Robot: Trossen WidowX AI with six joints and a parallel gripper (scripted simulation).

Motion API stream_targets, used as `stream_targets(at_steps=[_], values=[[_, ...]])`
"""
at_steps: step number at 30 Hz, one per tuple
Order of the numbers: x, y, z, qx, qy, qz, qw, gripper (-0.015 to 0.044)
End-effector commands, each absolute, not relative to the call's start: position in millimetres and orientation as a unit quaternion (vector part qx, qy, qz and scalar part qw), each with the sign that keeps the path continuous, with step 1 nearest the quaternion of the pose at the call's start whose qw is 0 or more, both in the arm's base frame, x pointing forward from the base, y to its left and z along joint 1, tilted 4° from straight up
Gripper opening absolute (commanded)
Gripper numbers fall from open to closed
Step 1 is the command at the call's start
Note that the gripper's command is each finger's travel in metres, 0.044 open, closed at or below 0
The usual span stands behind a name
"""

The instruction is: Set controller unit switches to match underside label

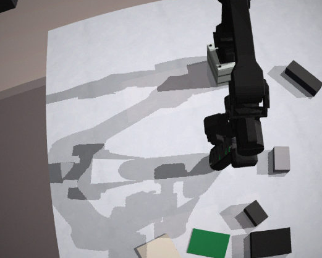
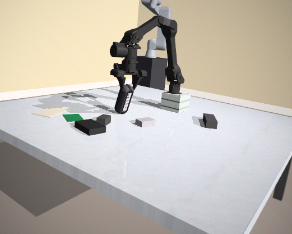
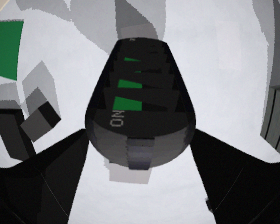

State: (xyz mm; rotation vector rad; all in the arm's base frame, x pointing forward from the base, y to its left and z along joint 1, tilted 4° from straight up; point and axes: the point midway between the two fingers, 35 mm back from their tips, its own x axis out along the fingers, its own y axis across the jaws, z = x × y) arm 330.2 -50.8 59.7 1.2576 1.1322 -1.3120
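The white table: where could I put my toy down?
There's room between the pale block and the long dark block. It's crowded around the green sheet, black box and small dark block, and under the gripper, which holds the switch box.
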Motion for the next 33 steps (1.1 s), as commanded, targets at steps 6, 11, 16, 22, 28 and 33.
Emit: stream_targets(at_steps=[6, 11, 16, 22, 28, 33], values=[[328.3, -44.0, 52.4, 0.514, 0.467, -0.541, 0.475, 0.0338], [328.7, -40.4, 50.8, 0.514, 0.467, -0.541, 0.475, 0.0338], [329.1, -36.8, 49.1, 0.514, 0.467, -0.541, 0.474, 0.0338], [329.5, -32.5, 47.0, 0.514, 0.467, -0.541, 0.474, 0.0338], [329.9, -28.3, 44.8, 0.514, 0.467, -0.541, 0.474, 0.0338], [330.3, -24.9, 42.9, 0.514, 0.467, -0.541, 0.474, 0.0338]])
